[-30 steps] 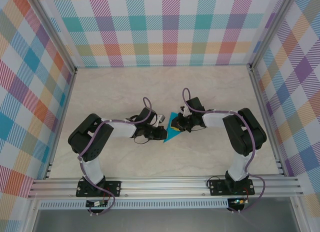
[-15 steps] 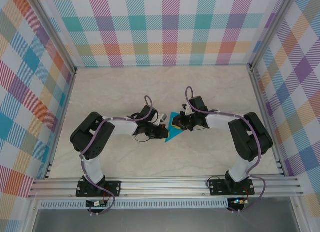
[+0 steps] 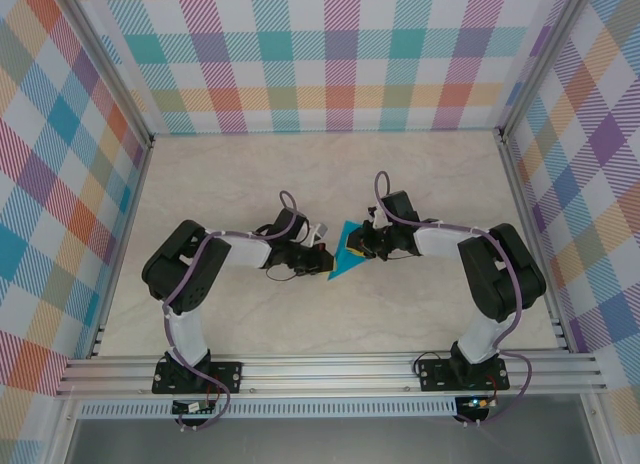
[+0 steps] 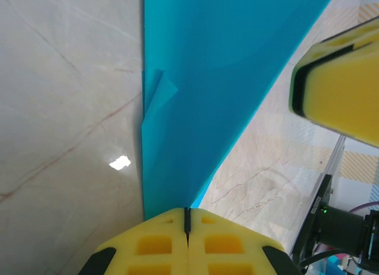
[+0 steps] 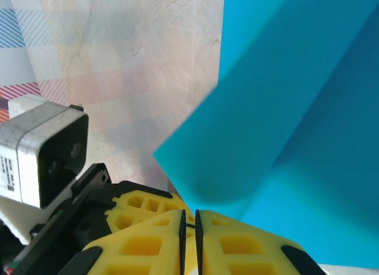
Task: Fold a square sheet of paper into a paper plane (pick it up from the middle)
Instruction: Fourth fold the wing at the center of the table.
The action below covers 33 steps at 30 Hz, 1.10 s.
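The square sheet of paper (image 3: 341,268) is folded into a tapering teal-blue dart, the paper plane, and lies mid-table between my two grippers. In the left wrist view the paper (image 4: 225,79) narrows to a tip that disappears between my left gripper's (image 4: 187,214) yellow pads, which are pressed together on it. My left gripper (image 3: 325,258) is at the paper's left side. My right gripper (image 3: 357,248) is at its upper right. In the right wrist view the paper (image 5: 296,109) folds over my right gripper (image 5: 189,218), shut to a thin slit on its edge.
The marble-patterned tabletop (image 3: 250,174) is boxed in by plaid walls (image 3: 330,54) on three sides. An aluminium rail (image 3: 330,369) runs along the near edge. The left wrist's camera box (image 5: 44,150) sits close beside my right fingers.
My left jaws closed the last bit on the paper's tip. Both wrists stayed almost in place. The paper stayed between them.
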Tool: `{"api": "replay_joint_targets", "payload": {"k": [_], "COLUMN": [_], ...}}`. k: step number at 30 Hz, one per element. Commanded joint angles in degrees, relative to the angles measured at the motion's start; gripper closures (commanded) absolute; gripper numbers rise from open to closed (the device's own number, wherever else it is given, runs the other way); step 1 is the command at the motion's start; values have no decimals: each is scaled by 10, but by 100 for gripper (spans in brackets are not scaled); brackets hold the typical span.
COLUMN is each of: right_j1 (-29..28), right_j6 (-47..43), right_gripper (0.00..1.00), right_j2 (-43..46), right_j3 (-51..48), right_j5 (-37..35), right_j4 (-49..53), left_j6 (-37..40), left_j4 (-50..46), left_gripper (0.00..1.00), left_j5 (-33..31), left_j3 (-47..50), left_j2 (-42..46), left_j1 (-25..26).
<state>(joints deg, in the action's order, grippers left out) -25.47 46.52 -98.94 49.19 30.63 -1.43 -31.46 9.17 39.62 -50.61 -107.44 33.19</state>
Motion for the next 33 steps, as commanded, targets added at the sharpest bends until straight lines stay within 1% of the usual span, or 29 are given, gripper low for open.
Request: {"api": "replay_joint_targets", "payload": {"k": [1,4,9,18,33], "right_j1": [3,3,2,3,16], "right_j6": [-15,-14,8,14,13], "right_gripper": [84,84,85,86,87], "right_j2": [17,11,-14,-57,-104], "right_j3": [1,4,6,27,55], "right_j5": [6,18,55,29,21], "right_j4": [0,-2,-52,-50,-46], "left_j6": [-13,-13,-12,-13,-15], "left_j4": [29,29,27,27,22], "left_gripper": [100,100,100,100,100], "left_j5": [29,37,46,57,83], "left_j3": [6,0,-9,-16,-36], "left_j2": [-12,-18,-29,-37,-55], "left_j1": [-13,-15,-15,-21,-39]}}
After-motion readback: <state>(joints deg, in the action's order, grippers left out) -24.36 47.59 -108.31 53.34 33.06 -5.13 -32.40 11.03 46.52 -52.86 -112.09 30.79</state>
